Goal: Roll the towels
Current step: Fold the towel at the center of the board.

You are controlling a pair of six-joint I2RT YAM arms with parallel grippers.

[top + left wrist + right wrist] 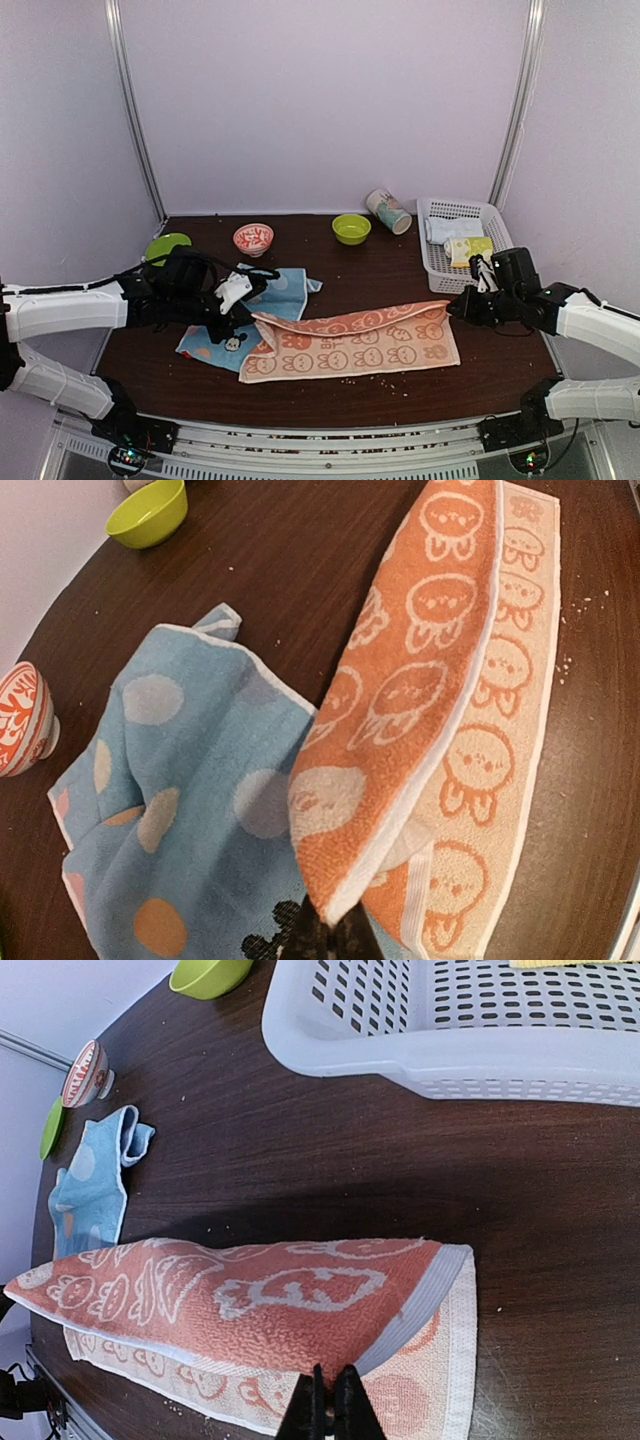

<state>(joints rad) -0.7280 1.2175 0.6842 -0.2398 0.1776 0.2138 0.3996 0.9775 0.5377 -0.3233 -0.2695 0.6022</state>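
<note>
Looking at a dark wood table [400, 285] w/ pale purple walls round it. Biggest thing on it = orange towel [350, 350], bunny faces, laid lengthwise across the front middle, far long edge lifted and doubled partway over the rest. Pinched at both ends of that lifted fold: left gripper [252, 318] w/ jaws pressed together on the left end, right gripper [456, 308] same deal on the right end, cloth squeezed btwn the tips in both wrist cams. Next down, white plastic basket [432, 265] at the back right, holding a pale roll [450, 228] and a yellow-green roll [470, 248]. Then blue towel [290, 288], dotted, black Mickey head near its front edge, rumpled at the left, overlapped by the orange one's left end. Small stuff along the back: green plate [167, 244] far left, red-white bowl [253, 238], green bowl [351, 228], cup [388, 211] tipped on its side just beside the basket. Crumbs scattered near the front, can't tell what.
</note>
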